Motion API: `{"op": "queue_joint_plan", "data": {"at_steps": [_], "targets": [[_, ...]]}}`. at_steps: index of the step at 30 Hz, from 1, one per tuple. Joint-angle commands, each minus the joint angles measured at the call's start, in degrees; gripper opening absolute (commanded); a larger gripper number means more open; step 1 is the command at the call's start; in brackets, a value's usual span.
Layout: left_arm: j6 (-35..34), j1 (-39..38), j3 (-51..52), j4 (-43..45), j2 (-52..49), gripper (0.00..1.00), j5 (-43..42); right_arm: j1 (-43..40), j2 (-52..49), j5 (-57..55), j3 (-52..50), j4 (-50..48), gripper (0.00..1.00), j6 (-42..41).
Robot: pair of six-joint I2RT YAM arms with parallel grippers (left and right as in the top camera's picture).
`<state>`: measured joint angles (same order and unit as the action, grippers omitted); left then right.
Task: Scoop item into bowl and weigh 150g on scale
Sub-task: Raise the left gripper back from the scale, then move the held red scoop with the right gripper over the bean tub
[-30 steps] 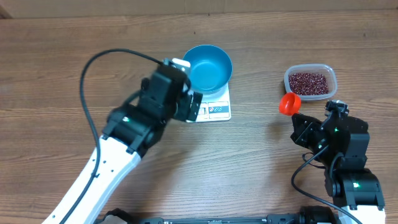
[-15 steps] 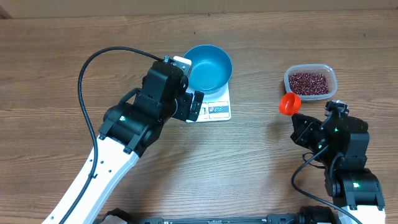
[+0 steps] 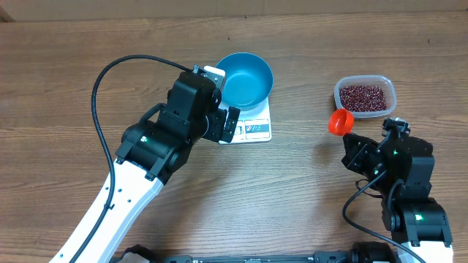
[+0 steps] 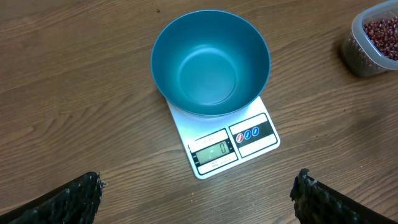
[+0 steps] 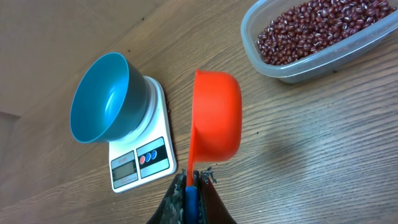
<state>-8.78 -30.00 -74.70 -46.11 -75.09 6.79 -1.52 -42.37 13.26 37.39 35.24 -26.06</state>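
On the scale: bowl empty | beans far right, none scooped yet | left end effector wide, empty | right end effector pinching scoop | weighing undone

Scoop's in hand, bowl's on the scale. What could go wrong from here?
The scoop is pinched only by its thin handle end in the right gripper; loaded with beans it may twist and spill. The open left gripper hangs close to the bowl and scale; it may block the pour or nudge the zeroed reading.
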Motion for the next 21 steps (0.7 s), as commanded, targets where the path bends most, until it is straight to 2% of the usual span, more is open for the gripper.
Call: {"op": "queue_joint_plan", "data": {"at_steps": [1,21], "targets": [[1.05,0.09,-1.18,-0.09,0.83,1.0,-0.68,-0.37,0.42,-0.42,1.68,-0.2,0.04,0.72],[1.05,0.09,-1.18,-0.11,0.85,0.99,-0.68,-0.37,-0.39,-1.27,2.89,0.81,0.04,2.4]]}}
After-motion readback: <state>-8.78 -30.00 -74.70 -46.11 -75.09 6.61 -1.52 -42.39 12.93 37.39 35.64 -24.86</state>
